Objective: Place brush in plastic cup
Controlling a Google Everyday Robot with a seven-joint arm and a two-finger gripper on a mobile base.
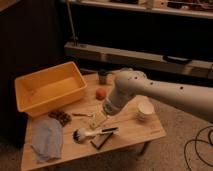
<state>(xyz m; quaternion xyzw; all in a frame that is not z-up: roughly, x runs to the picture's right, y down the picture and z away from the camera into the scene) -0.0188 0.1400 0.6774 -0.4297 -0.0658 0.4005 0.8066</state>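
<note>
Dim room, low wooden counter (145,131). The brush (95,133) lies flat at the frame's lower centre, bristle head to the left, black handle end just beside a dark block (102,141). My gripper (99,120) hangs well above the counter, jaws wide and empty. I judge this the reach, with no grasp yet. Next I should drop down, straddle the handle and close. The plastic cup I cannot see; my arm (150,92) may hide it.
</note>
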